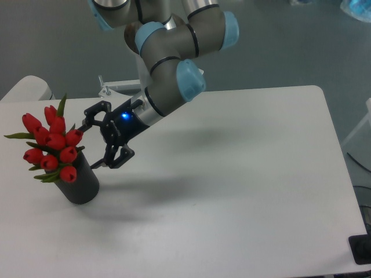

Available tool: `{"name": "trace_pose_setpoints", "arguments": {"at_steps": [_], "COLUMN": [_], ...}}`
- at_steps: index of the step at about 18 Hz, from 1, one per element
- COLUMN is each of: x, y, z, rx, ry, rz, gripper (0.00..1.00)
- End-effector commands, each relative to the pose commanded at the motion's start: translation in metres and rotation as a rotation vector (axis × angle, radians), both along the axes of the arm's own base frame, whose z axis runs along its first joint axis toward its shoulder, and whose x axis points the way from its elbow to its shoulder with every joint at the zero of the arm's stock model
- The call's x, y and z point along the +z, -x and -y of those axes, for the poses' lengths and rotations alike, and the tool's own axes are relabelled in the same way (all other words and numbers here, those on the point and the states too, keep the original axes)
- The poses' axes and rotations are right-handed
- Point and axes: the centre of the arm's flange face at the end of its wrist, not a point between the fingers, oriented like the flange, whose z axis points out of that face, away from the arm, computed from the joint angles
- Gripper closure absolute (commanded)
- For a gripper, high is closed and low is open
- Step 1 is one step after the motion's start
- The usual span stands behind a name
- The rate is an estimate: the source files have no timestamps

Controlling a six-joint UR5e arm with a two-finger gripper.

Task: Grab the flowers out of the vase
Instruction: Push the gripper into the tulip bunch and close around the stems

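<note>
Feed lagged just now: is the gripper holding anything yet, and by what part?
Nothing is held. The gripper is open, just right of the flowers, which stand in the vase; its fingers close on nothing.

Quick count for you: one black vase (81,180), one bunch of flowers (52,145) with about nine red tulip buds you can make out, one white surface (243,191), and one arm with one two-finger claw (93,142).

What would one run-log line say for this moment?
phase: approach | gripper: open, beside flowers | flowers: in vase | grasp: not yet
</note>
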Motion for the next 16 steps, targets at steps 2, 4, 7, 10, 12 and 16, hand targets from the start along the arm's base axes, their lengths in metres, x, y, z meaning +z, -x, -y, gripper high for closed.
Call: {"name": "trace_pose_setpoints", "arguments": {"at_steps": [2,4,7,10,12,16], "x": [0.001,0.0,-0.009,-0.018,-0.017,-0.018], "y": [-0.005,-0.011,-0.016,-0.018,-0.021,-0.032], "z": [-0.003,-0.006,-0.012,-0.017,-0.018,-0.023], "rx": [-0.007,-0.018,-0.029,-0.036,-0.039,-0.053], "ry": [-0.01,-0.014,-0.021,-0.018,-0.029,-0.026], "rz": [0.014,0.022,0.051,0.059,0.075,0.095], "gripper": [0.0,0.0,0.0,0.0,0.0,0.0]}}
